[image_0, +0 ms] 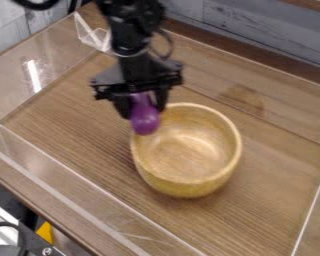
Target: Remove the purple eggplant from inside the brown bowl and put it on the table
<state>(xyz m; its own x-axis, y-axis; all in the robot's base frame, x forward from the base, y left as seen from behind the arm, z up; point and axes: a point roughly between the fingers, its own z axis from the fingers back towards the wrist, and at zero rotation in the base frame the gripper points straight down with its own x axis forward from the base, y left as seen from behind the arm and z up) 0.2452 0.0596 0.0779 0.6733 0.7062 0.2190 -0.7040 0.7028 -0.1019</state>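
The purple eggplant (145, 117) hangs stem end up between the fingers of my gripper (140, 100), which is shut on it. It is lifted clear of the brown bowl (190, 152) and sits over the bowl's left rim. The round wooden bowl rests on the table (69, 120) at centre right, and nothing shows inside it. The black arm reaches down from the upper middle of the view, and the gripper's crossbar spreads to either side above the eggplant.
Clear acrylic walls (29, 75) run along the table's left, front and right edges. A small clear stand (96, 35) sits at the back left. Open wood-grain surface lies left of and in front of the bowl.
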